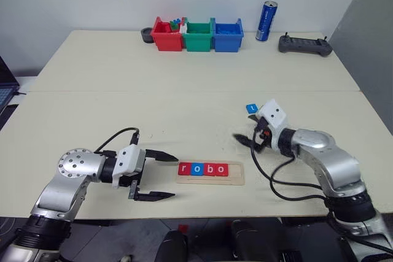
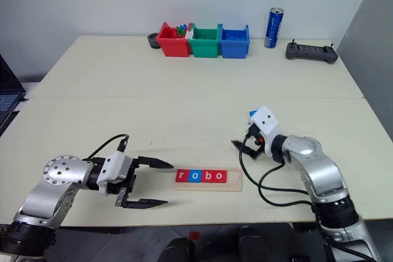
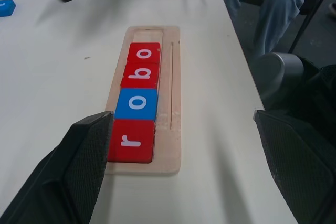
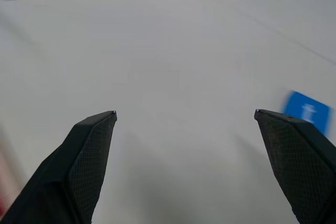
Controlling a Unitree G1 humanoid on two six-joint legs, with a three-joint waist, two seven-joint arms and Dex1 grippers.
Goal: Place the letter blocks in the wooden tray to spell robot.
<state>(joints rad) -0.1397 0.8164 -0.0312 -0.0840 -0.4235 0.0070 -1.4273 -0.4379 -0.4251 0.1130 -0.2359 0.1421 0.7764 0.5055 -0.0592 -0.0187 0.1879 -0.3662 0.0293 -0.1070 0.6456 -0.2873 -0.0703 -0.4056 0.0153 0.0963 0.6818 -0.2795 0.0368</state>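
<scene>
Nearest in the left eye view, the left gripper (image 1: 164, 177) hovers just left of the long narrow pale wooden tray (image 1: 236, 180), its two black fingers spread wide and empty. The tray lies on the cream bench (image 1: 184, 90) near its front edge and holds four small flat square letter tiles (image 1: 203, 169) side by side reading r, o, b, o: red, blue, red, red. The tray's right end is unfilled. To the right and a little farther, the right gripper (image 1: 245, 142) hangs over bare bench, fingers apart, holding nothing. A blue tile marked t (image 1: 251, 108) lies on the bench just beyond it, well apart from the tray. At the far edge stand a red plastic bin (image 1: 167, 35), a green plastic bin (image 1: 198, 35) and a blue plastic bin (image 1: 228, 35) in a row, with a blue drink can (image 1: 266, 21) and a dark handheld controller (image 1: 304, 45) to their right.

In the left wrist view the tray runs away between the spread fingers (image 3: 79, 166), one finger just beside the r tile; a person's trouser legs (image 3: 268, 3) show beyond the bench edge.

In the right wrist view the fingers (image 4: 79, 166) stand wide apart over bare bench, the t tile just beside one tip
</scene>
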